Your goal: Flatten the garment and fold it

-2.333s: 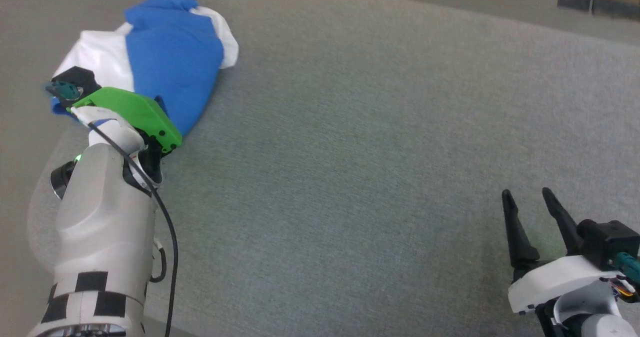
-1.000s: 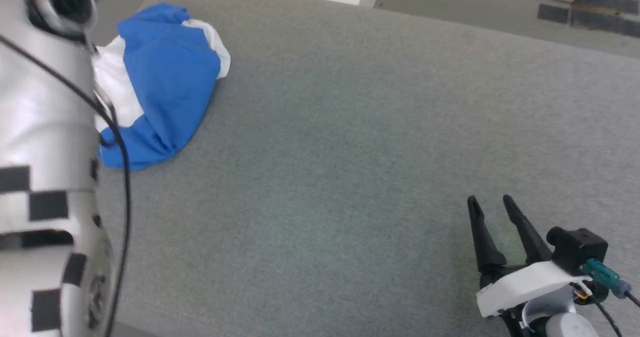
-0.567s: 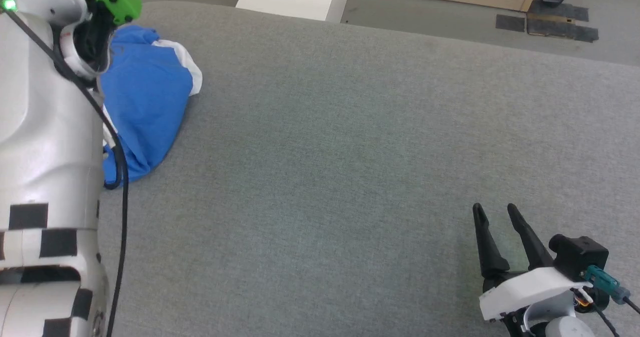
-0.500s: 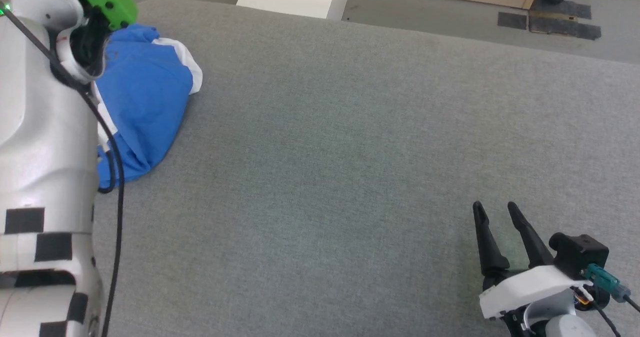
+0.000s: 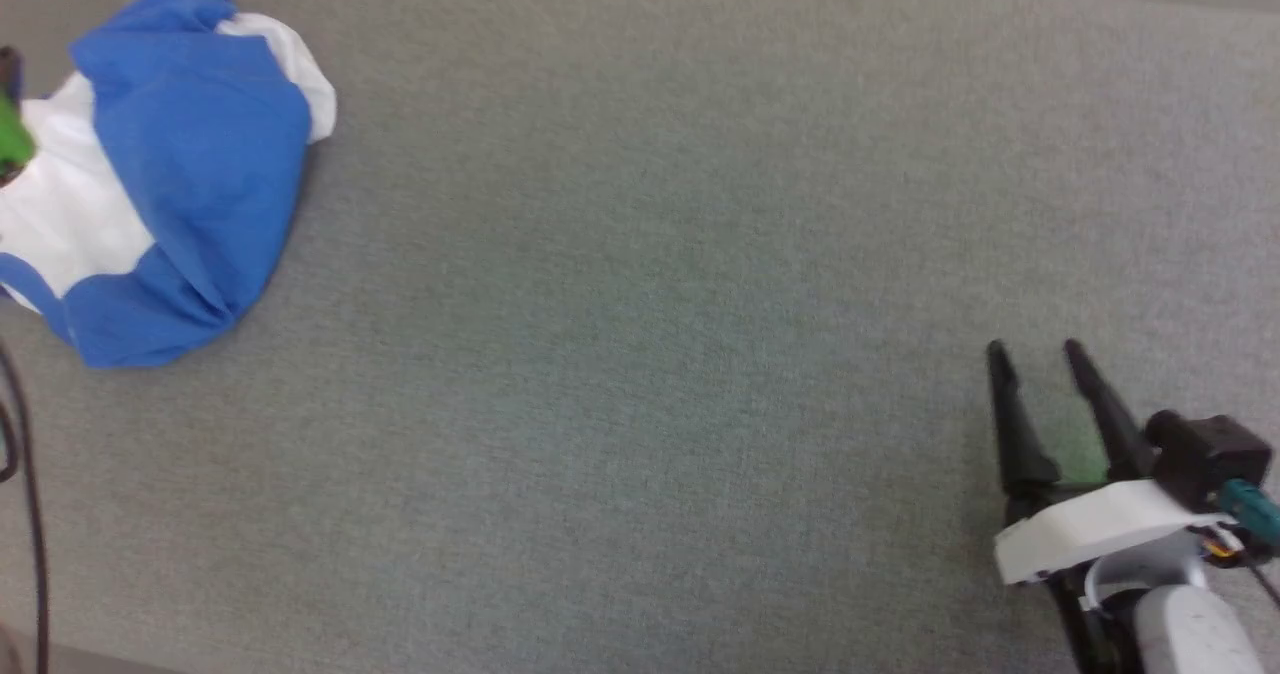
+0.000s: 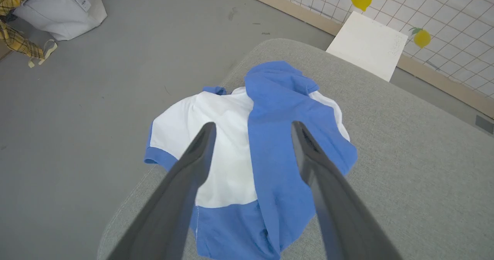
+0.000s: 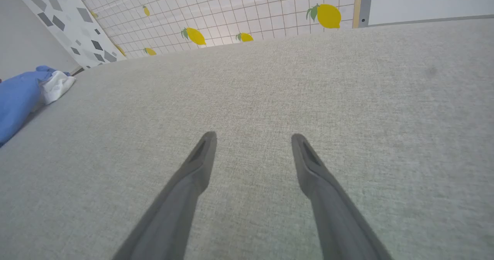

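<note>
Because the soft royal-blue and white cloth garment (image 5: 190,204) lies bunched at the far left corner of the grey fabric-covered table (image 5: 640,304), with one blue-cuffed white sleeve (image 6: 166,140) lapping over the rounded edge, the main risk is that it slides off. The left hand (image 6: 252,124) hovers above the heap with its fingers spread and nothing between them. A pinch taken near the overhanging side, or a tug toward that edge, could carry the thin cloth down onto the grey floor (image 6: 96,78). The heap is folded over on itself, a blue layer across the white panel, so a deep bite would likely catch several layers at once and lift a lump rather than open it out. The right hand (image 5: 1035,348) sits low over bare table, fingers likewise spread and empty, well apart from the garment. With only one hand on the cloth, pulling may drag the whole bundle instead of flattening it.
</note>
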